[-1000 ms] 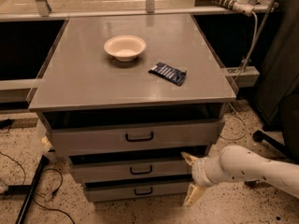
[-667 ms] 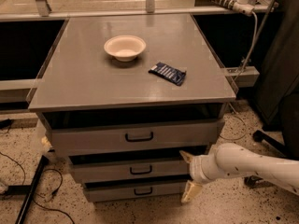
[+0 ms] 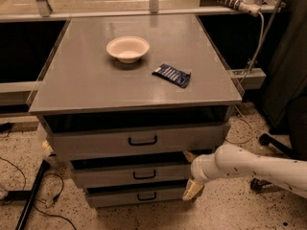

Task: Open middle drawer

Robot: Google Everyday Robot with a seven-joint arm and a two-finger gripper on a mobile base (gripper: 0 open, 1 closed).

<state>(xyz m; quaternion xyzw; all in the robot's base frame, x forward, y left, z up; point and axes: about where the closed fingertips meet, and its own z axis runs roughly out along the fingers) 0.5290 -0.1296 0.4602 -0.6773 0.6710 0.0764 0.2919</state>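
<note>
The middle drawer is the grey front with a small black bar handle, between the taller top drawer and the smaller bottom drawer. It stands out slightly, with a dark gap above it. My gripper is at the middle drawer's right end, on a white arm coming in from the right. It is open: one cream fingertip sits above the drawer front's right corner and the other below it.
The grey cabinet top holds a cream bowl and a dark blue packet. Black cables and a dark post lie on the speckled floor at left. A chair base stands at right.
The arm has shifted a little to the left, bringing the gripper closer against the right end of the middle drawer. The drawers look unchanged.
</note>
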